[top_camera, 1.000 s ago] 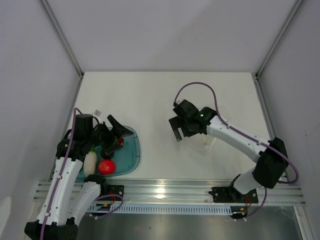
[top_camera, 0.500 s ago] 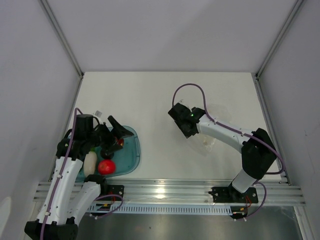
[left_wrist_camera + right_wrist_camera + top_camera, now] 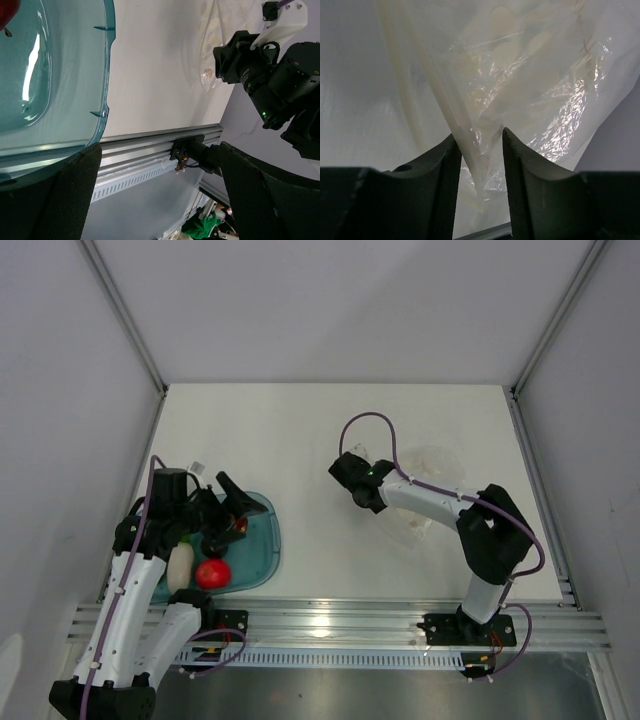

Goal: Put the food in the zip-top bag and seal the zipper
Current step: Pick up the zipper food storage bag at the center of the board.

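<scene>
The right end effector [image 3: 479, 135] has its jaws set narrowly apart with a crinkled fold of the bag [image 3: 535, 75] standing between them. The film seems to touch both fingers, but I cannot tell whether it is truly clamped or only straddled. A pale strip, probably the zipper [image 3: 412, 85], runs down along the left finger's inner side. That suggests the jaws are placed at the mouth edge to lift or hold it apart for filling.

Seen from above, this end effector sits near the desk's [image 3: 320, 430] centre, with the rest of the bag spread flat toward its 3 to 4 o'clock. No food shows inside the bag.

The left end effector [image 3: 160, 150] is released, its fingers spread wide and holding nothing. It hangs over the tray [image 3: 106, 75] at the desk's 8 o'clock, probably poised to pick a piece.

The tray holds the food. A white piece [image 3: 180, 565] lies at its 7 o'clock edge and a red fruit [image 3: 212, 573] lies just beside it at 6 o'clock. A darker bit shows under the left fingers, too hidden to name.

Tray and bag lie well apart, so each piece will likely need carrying across toward 3 o'clock. Nothing is bagged yet.
</scene>
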Motion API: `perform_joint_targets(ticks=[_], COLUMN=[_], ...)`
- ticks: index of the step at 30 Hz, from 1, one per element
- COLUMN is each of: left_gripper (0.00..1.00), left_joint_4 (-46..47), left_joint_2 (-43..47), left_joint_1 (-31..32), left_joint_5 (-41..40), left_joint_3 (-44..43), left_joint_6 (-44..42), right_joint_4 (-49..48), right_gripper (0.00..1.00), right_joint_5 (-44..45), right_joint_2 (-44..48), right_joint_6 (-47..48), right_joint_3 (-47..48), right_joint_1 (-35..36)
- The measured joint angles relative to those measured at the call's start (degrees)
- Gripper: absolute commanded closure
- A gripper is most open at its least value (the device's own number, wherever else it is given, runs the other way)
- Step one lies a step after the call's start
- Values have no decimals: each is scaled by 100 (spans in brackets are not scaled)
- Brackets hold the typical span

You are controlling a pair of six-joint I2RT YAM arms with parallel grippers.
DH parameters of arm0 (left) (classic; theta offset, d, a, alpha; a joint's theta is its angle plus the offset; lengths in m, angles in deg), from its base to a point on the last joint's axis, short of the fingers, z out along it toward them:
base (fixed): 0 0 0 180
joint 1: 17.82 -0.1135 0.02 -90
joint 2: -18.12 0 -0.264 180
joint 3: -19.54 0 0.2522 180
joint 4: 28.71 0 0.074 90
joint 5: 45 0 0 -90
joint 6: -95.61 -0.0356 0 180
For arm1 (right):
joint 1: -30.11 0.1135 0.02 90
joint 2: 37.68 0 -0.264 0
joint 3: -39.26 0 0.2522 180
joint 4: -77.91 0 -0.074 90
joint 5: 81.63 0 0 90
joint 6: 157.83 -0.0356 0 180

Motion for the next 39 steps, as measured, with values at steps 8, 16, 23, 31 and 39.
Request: perform_joint_targets(ticks=[8,16,23,31,39], left_gripper=[0,1,1,0,0], left_joint_4=[-175,-535,-817,-925,-914], left_joint_2=[2,-33,-398,-953,-1797], left_joint_1=[0,0,0,-2,-4], left_joint_5=[-162,-632,-1161,-1805,-2712], left_joint_3=[0,-109,-348,-365,-422], left_joint_6=[-35,-46,-46,-101,35], right_joint_4=[72,70,216,575,927], right_gripper=[100,100,100,100,100], right_joint_5=[319,372,-72,-1329,-1873], right_joint_2=[-496,-289,275,942,1351], right_joint_6=[-280,-348,-330,-378,-374], right_joint_3=[103,114,317,1235,1495], right_joint_1=[-37,-44,-50,-90,-212])
